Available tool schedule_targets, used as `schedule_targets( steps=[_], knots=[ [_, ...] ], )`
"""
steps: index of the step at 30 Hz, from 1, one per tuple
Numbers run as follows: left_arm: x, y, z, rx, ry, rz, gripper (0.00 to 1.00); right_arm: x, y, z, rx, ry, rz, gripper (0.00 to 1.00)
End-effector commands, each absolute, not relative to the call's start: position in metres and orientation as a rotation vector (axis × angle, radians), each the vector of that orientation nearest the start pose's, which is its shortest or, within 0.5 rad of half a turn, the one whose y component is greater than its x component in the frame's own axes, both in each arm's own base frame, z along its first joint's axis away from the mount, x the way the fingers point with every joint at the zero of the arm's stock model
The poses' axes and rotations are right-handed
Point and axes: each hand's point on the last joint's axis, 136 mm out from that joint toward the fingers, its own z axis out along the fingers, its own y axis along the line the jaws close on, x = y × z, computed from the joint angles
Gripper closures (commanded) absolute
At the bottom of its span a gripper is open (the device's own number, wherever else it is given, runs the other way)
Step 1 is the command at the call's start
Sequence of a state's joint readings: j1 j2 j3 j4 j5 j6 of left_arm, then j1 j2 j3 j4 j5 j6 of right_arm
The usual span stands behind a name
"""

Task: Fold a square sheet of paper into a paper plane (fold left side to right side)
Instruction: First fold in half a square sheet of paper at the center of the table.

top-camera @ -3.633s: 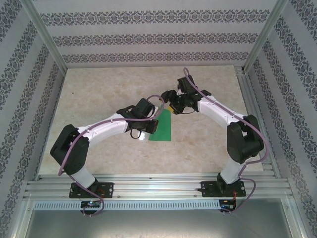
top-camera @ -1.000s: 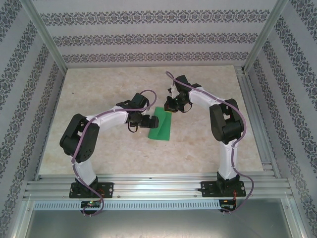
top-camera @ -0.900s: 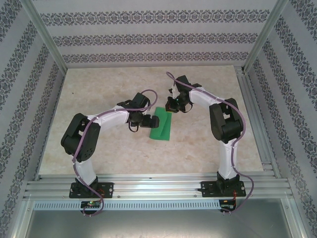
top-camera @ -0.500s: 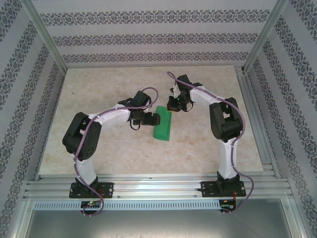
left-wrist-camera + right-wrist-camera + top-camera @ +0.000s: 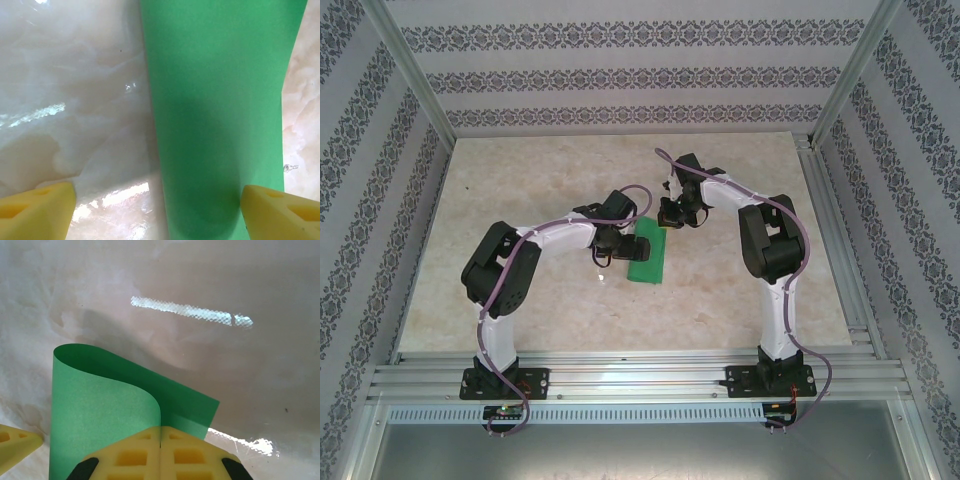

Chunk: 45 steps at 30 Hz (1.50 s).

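left pincer (image 5: pixel 159 212): held open, jaws set wide apart over the table (image 5: pixel 65 100) | square sheet of paper (image 5: pixel 100 410): bright green, bent over in a loose curl, laid between the left jaws, nearer to one of them | right pincer (image 5: pixel 160 440): closed, one edge of the sheet is pinched at its tips, the curl is seen just ahead of them

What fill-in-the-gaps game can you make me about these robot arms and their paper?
1. The curled-over square sheet of paper is coloured ____.
2. The right gripper is pinched ____ on the paper's edge.
3. The left gripper, over the paper, stands wide ____.

Missing words: green, shut, open.
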State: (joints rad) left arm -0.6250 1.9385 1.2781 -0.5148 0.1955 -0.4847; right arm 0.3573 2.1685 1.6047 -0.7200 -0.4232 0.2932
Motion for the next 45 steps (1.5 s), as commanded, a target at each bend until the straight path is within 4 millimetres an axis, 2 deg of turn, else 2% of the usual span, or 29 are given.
schedule_targets(
  steps=[1,15,45],
  knots=[
    [0.336,-0.29,0.032,0.279,2.849,-0.516,0.14,0.429,0.227,0.032,-0.192,2.897,0.694,1.0],
    [0.333,-0.294,0.02,0.304,2.876,-0.469,0.13,0.436,0.222,0.024,-0.181,2.91,0.668,1.0],
    [0.327,-0.287,0.004,0.322,2.911,-0.401,0.23,0.423,0.222,0.023,-0.164,2.926,0.697,1.0]
  ],
)
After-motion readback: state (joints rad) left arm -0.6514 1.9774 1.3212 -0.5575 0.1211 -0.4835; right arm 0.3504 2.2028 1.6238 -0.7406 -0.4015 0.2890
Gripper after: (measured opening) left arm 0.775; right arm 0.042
